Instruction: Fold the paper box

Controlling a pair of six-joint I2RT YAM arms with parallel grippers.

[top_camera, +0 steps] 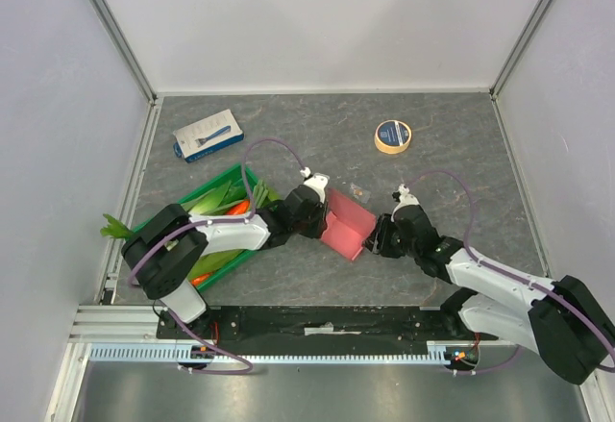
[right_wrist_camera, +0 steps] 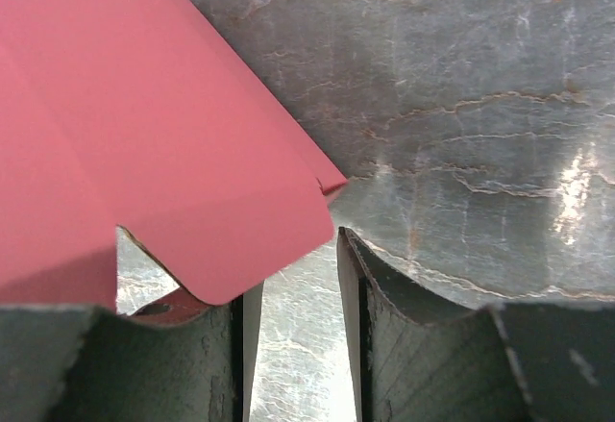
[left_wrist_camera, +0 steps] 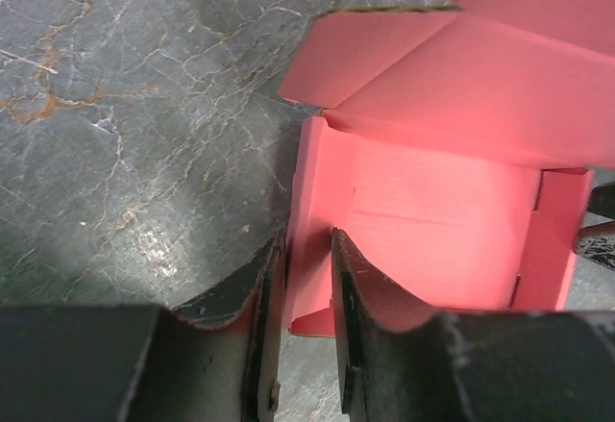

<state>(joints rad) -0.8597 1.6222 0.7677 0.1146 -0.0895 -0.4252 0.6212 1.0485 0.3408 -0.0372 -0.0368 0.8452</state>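
Pink card paper box (top_camera: pixel 346 228) mid-bench, half-formed | left claw (left_wrist_camera: pixel 307 278) pinching its side wall | right claw (right_wrist_camera: pixel 288 297) part-open beside a flap, gripping nothing | advice: steady wall, crease flap along score.

Two robot arms meet at a pink paper box (top_camera: pixel 346 226) on a grey marbled table (top_camera: pixel 452 259), the left gripper (top_camera: pixel 321 212) and right gripper (top_camera: pixel 377 239) flanking it. Nearby: a green crate (top_camera: pixel 213 187) of vegetables, a blue-and-white package (top_camera: pixel 208 135), a tape roll (top_camera: pixel 393 136).
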